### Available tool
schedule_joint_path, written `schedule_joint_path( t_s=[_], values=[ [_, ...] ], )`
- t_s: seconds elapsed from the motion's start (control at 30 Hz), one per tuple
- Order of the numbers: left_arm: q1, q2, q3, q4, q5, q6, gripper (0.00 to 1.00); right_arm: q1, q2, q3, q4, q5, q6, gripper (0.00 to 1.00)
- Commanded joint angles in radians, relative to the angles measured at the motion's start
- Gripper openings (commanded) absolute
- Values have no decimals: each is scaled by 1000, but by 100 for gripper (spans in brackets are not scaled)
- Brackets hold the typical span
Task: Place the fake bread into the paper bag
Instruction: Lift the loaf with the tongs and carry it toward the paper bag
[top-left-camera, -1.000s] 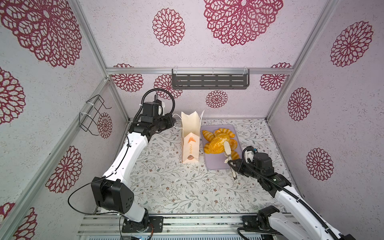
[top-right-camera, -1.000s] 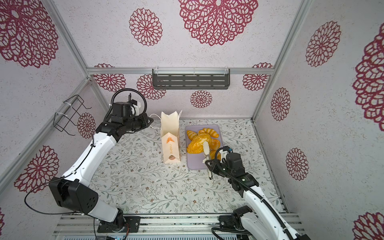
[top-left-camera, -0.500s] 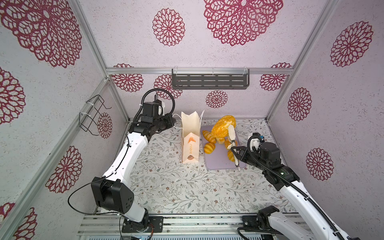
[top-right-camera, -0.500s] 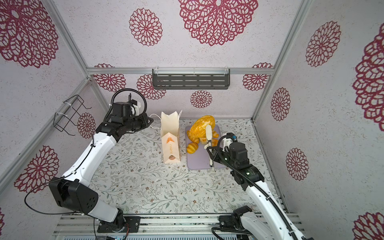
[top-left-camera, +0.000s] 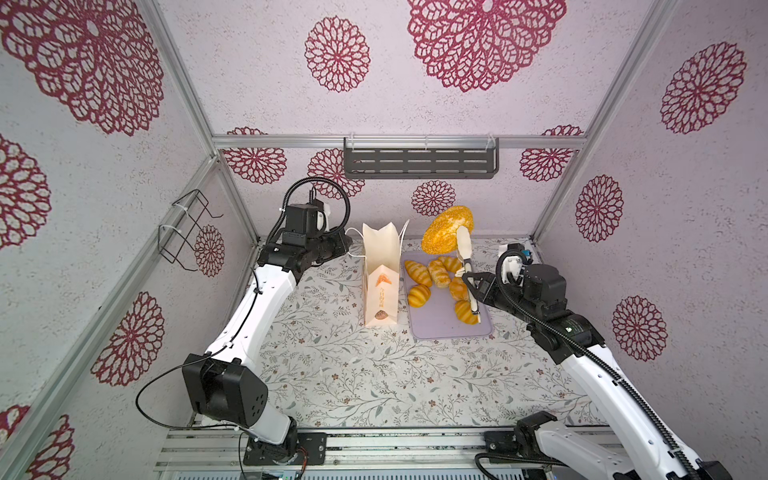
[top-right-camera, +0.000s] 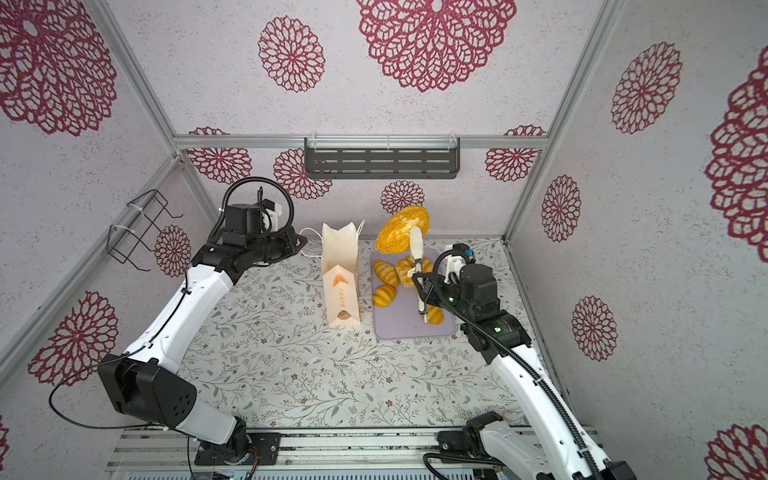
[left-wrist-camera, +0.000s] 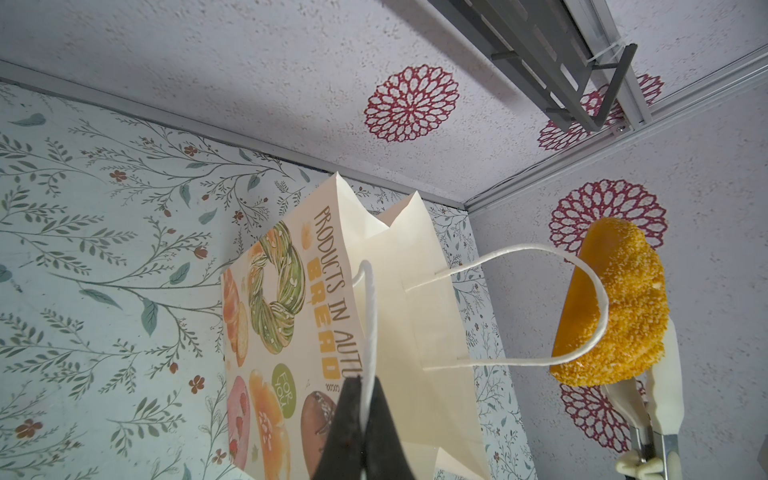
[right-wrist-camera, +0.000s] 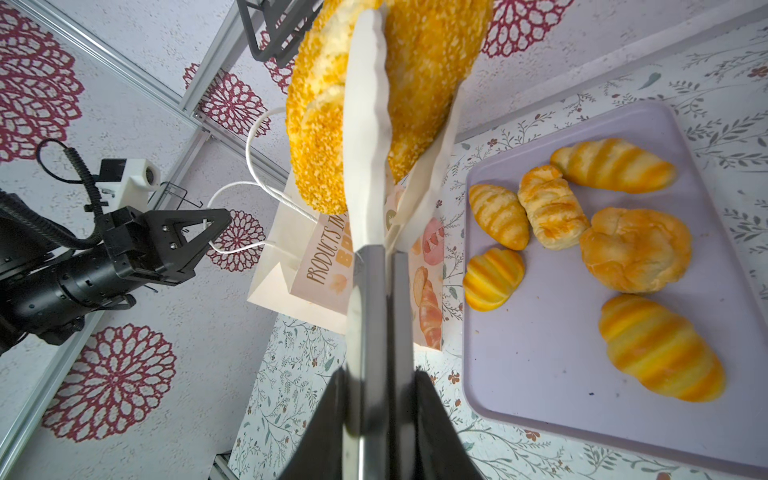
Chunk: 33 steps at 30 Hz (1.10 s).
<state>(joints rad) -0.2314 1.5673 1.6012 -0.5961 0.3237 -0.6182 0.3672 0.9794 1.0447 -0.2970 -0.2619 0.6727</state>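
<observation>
Where the metal rail (top-left-camera: 374, 449) runs along the front edge, we start. Beyond it we see the table (top-left-camera: 353, 374), covered in a pale print of leaves and twigs, lying bare up to its middle. There the paper bag (top-left-camera: 380, 266) stands upright with its mouth open, and the lilac tray (top-left-camera: 440, 328) lies just to its right. Six smaller breads (top-left-camera: 419, 296) rest on the tray. The right gripper (right-wrist-camera: 378, 399) is clenched on a pair of tongs (right-wrist-camera: 368, 166). Their pale tips clamp the speckled loaf (top-left-camera: 446, 229) in the air over the tray's far end, beside the bag's top and not inside it. The left gripper (left-wrist-camera: 363, 399) pinches one cord handle (left-wrist-camera: 370, 316) of the bag. Behind all this we see walls (top-left-camera: 478, 104) with crimson rosettes, a grey shelf (top-left-camera: 419, 162) on the back one and a wire rack (top-left-camera: 187, 232) on the left one.
</observation>
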Motion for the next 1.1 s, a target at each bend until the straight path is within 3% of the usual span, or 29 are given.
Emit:
schedule_joint_path(
  t_s=[0.0, 0.63, 1.07],
  values=[
    [-6, 0, -10, 13, 5, 2, 0, -2, -2, 82, 93, 3, -45, 0],
    [-6, 6, -6, 9, 6, 5, 0, 47, 137, 326, 30, 40, -119, 0],
    [-8, 7, -4, 6, 1, 7, 0, 219, 247, 464, -46, 191, -224, 0]
  ],
)
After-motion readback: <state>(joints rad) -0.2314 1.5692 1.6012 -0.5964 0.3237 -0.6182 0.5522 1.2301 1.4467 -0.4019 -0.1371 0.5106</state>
